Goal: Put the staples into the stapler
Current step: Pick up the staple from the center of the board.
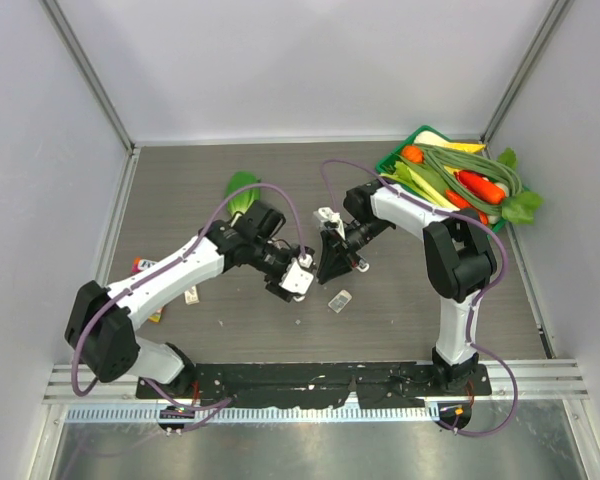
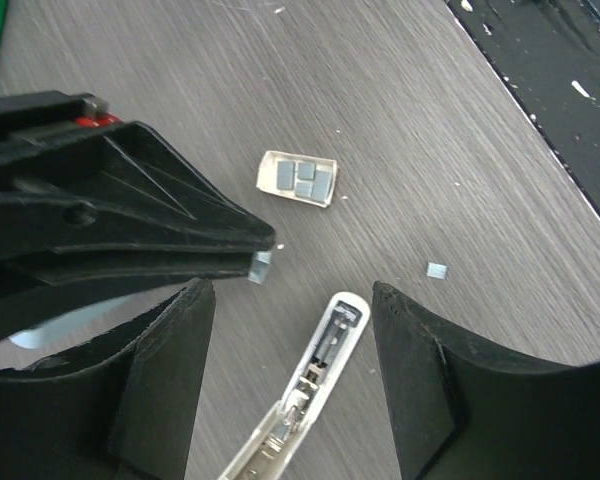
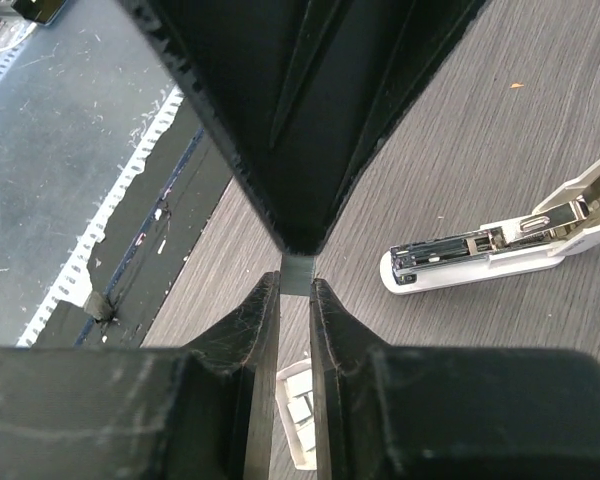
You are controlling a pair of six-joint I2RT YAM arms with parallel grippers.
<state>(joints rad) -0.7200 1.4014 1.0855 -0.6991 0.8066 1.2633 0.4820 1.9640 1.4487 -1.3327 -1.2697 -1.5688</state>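
The white stapler [image 2: 325, 365] lies open on the table with its silvery channel facing up. It sits well below the wide-apart fingers of my left gripper [image 2: 290, 290], which do not touch it. It also shows in the right wrist view [image 3: 480, 255]. My right gripper [image 3: 295, 285] is shut on a small grey staple strip [image 3: 297, 272] and holds it well above the table beside the stapler's front end. The strip also shows in the left wrist view [image 2: 260, 267]. The staple box [image 2: 298, 178] lies open with a few strips inside; it also shows in the top view [image 1: 340, 300].
A loose staple piece [image 2: 437, 270] lies in front of the stapler. A green tray of vegetables [image 1: 395, 160] stands at the back right. A green leaf [image 1: 242, 188] lies at the back, small packets [image 1: 145, 266] at the left. The black base plate [image 1: 320, 378] runs along the near edge.
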